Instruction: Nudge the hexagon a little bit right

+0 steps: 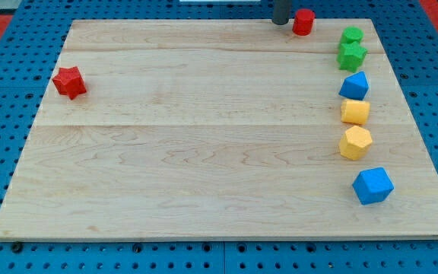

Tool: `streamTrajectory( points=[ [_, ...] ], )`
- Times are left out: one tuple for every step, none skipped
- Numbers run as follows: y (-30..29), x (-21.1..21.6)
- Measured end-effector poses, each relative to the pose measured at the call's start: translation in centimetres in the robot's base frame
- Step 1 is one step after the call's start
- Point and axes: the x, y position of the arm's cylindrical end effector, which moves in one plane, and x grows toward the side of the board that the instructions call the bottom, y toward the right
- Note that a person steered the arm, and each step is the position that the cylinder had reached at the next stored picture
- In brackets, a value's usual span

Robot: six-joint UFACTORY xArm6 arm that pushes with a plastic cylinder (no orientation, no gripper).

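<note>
Because my tip (280,22) sits at the view's top beside the red cylinder block (303,21), clawless, crossing to the yellow hexagon block (355,142) at right risks clipping the yellow pentagon-like block (355,112) just above

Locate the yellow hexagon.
The yellow hexagon sits near the board's right edge in the camera view, just below the yellow block and above the lower blue block.
</note>
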Motion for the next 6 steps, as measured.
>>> streamTrajectory(
  points=[
    [2.8,0.0],
    [5.9,0.0],
    [9.4,0.0],
    [6.6,0.4],
    [1.7,10.1],
    [-2.0,21.8]
  ],
)
